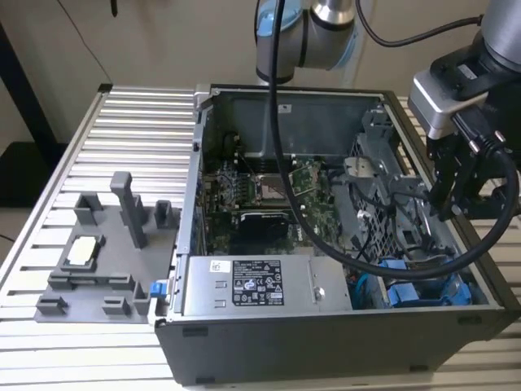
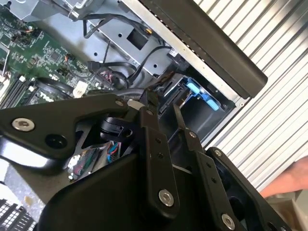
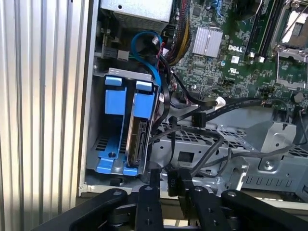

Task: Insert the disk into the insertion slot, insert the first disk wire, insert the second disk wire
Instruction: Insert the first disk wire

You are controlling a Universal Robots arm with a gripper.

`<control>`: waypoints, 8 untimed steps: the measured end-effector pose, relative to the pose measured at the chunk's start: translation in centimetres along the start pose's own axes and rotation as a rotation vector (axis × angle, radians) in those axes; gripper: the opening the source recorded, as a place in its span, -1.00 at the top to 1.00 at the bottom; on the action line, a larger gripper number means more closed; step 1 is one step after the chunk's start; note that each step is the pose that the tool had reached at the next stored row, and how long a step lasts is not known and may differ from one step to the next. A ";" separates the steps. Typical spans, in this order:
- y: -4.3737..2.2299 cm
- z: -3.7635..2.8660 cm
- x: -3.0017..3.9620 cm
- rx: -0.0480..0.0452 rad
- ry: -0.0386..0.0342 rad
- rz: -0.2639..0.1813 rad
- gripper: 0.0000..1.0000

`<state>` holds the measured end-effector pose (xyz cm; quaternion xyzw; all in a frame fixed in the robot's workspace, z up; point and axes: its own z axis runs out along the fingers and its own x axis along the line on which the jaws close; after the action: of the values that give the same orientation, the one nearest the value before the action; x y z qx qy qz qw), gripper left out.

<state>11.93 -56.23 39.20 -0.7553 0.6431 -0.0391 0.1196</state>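
Observation:
The disk (image 3: 138, 142) sits edge-on inside the insertion slot (image 3: 98, 144) of the grey drive cage, with its blue carrier tab (image 3: 143, 103) and dark connector strip facing out. In the exterior view its blue carrier (image 1: 419, 291) lies at the case's near right corner. My gripper (image 3: 169, 179) hovers just outside the cage, close to the disk's connector end, fingers nearly together on a black wire connector (image 3: 173, 180) whose cable runs up toward the metal bracket. In the second wrist view the gripper (image 2: 162, 105) points at the blue tab (image 2: 201, 94). The exterior view places the gripper (image 1: 453, 198) over the case's right side.
Another blue-tabbed carrier (image 3: 114, 101) fills the neighbouring bay. Loose black cables (image 3: 202, 103) and a blue cable (image 3: 147, 53) cross beside the cage. The silver power-supply box (image 1: 252, 285) and motherboard (image 1: 269, 191) lie inside the case. A grey fixture (image 1: 98, 261) stands on the slatted table. A hand (image 2: 288, 182) is nearby.

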 end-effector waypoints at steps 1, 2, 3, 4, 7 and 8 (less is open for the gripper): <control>0.03 0.00 -0.01 0.0000 -0.0001 0.000 0.41; 0.05 -0.01 -0.01 0.0000 0.0000 0.000 0.41; 0.06 -0.01 -0.01 0.0000 0.0000 0.000 0.41; 0.06 -0.01 -0.01 0.0000 0.0000 0.000 0.46; 0.07 -0.01 -0.02 -0.0003 0.0013 0.000 0.62; 0.07 -0.01 -0.02 -0.0003 0.0018 0.000 0.62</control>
<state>11.85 -56.23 39.19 -0.7554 0.6431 -0.0396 0.1189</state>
